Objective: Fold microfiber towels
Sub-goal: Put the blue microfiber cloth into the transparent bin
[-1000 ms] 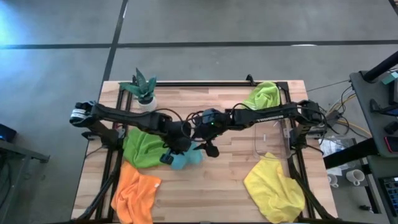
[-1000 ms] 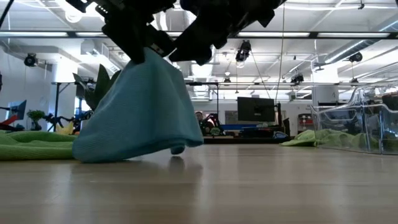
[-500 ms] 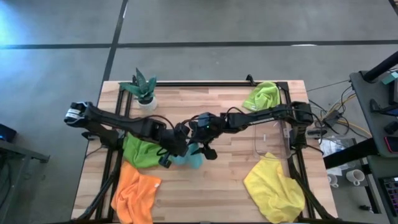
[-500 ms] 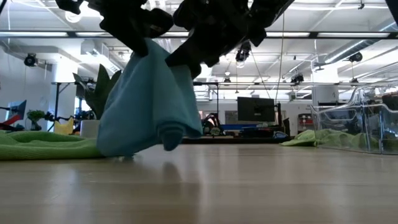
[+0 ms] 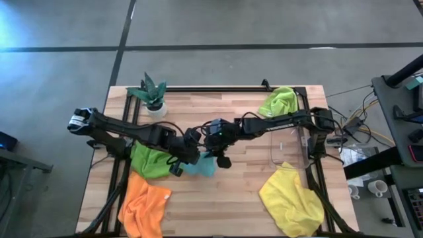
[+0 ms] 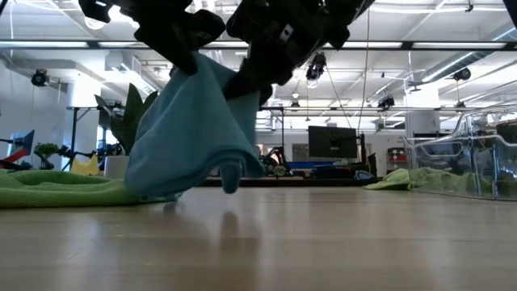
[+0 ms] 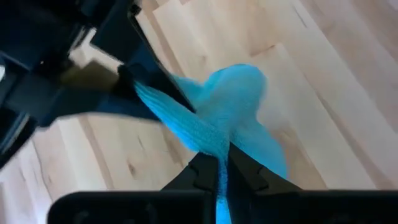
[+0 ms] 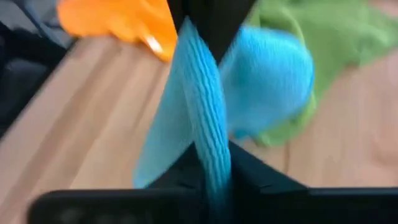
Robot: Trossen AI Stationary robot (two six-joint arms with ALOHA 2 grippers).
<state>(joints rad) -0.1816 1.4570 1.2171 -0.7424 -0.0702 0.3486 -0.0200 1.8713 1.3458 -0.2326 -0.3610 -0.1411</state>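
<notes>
right gripper point(image 8: 214, 163) clamped on a ridge of the blue towel point(image 8: 261, 93), fingers pinched tight around the fabric. left gripper point(image 7: 217, 175) likewise closed on another edge of the same cloth, just beside the right one (both meeting near the table's middle in the high view). blue towel lifted between the two, draped down in a tent shape, lower hem just above the wooden table point(image 6: 323, 242). darker green towel point(image 5: 151, 158) flat under and beside the left arm, orange towel point(image 5: 144, 206) at the near left corner, yellow towel point(image 5: 291, 199) at the near right, lime green towel point(image 5: 280, 101) at the far right corner. clear plastic bin point(image 6: 464, 162) at right, potted plant point(image 5: 152, 94) at far left.
</notes>
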